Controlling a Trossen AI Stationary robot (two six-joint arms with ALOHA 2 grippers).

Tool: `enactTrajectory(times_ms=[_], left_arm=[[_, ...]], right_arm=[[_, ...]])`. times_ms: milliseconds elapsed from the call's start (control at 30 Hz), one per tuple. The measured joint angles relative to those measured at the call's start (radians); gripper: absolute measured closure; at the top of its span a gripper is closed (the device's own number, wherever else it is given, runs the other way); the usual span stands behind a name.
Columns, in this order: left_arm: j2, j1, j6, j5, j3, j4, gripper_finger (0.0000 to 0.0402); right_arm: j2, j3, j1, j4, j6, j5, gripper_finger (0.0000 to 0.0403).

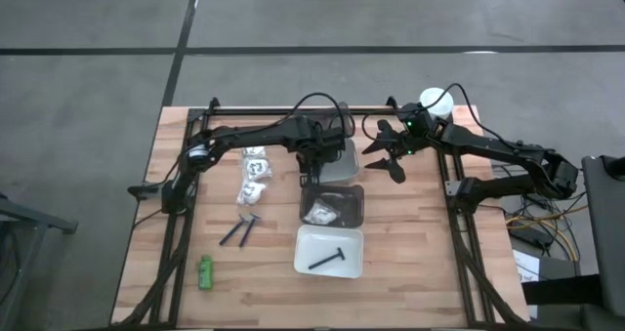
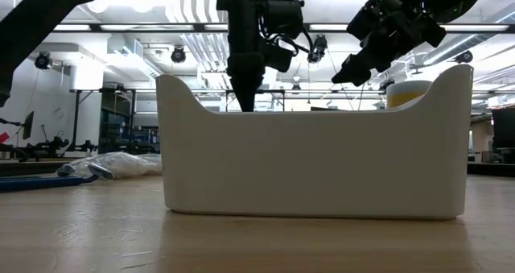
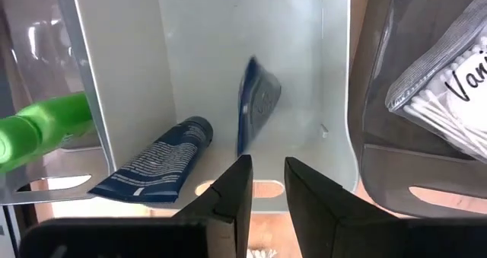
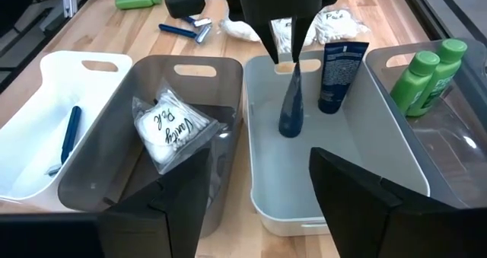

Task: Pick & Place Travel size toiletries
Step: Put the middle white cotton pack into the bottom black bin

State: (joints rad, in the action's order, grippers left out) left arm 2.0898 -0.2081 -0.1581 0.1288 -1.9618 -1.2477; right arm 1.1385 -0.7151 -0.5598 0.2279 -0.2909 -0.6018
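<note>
"Right wrist view first: anything inside the pale tray (image 4: 259,197)?"

"Two dark blue tubes. Leaning tube (image 4: 339,75) propped against the pale tray's wall at the handle end. Upright tube (image 4: 291,102) standing on end near the pale tray's middle, smeared in the left wrist view."

"And the left hand (image 4: 284,58)?"

"Straight above the upright tube, over the pale tray. Fingers (image 3: 232,189) parted a little, nothing between them, gripping nothing."

"Right hand (image 1: 388,155)?"

"Raised off the desk (image 1: 420,263), just beside the pale tray on the right arm's side. Fingers spread wide, empty."

"Neighbours of the pale tray?"

"Touching one long side, a clear tray (image 4: 456,136) with two green bottles (image 4: 426,79) standing together. Touching the other long side, a dark tray (image 4: 91,167) holding a white packet (image 4: 169,132) of cotton swabs. One tray further from the pale tray, a white tray (image 4: 30,83) with a slim razor (image 4: 70,132) inside."

"Anything loose?"

"Out on the desk, on the left arm's side of the pale tray: loose packets (image 1: 254,175) near, then a pair of razors (image 1: 241,231) lying side by side, then a lone green bottle (image 1: 206,271) well apart from the pale tray."
</note>
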Motion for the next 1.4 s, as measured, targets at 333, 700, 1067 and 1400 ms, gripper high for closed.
enactTrajectory(times_ms=[333, 700, 1067, 1400], left_arm=[[-0.057, 0.000, 0.010, 0.000, 0.003, -0.027, 0.0319], [-0.323, 0.000, 0.006, 0.000, 0.245, 0.262, 0.0319], [-0.817, 0.006, 0.106, -0.023, 0.925, 0.972, 0.0319], [-1.135, 0.042, 0.177, -0.030, 1.419, 1.531, 0.0319]], right_arm=[[0.000, 0.000, 0.000, 0.001, -0.003, 0.000, 0.0195], [-0.114, 0.089, -0.068, -0.025, -0.018, -0.004, 0.0224], [-0.299, 0.273, -0.078, -0.293, 0.125, -0.008, 0.0258], [-0.320, 0.321, -0.078, -0.313, 0.220, -0.002, 0.0294]])
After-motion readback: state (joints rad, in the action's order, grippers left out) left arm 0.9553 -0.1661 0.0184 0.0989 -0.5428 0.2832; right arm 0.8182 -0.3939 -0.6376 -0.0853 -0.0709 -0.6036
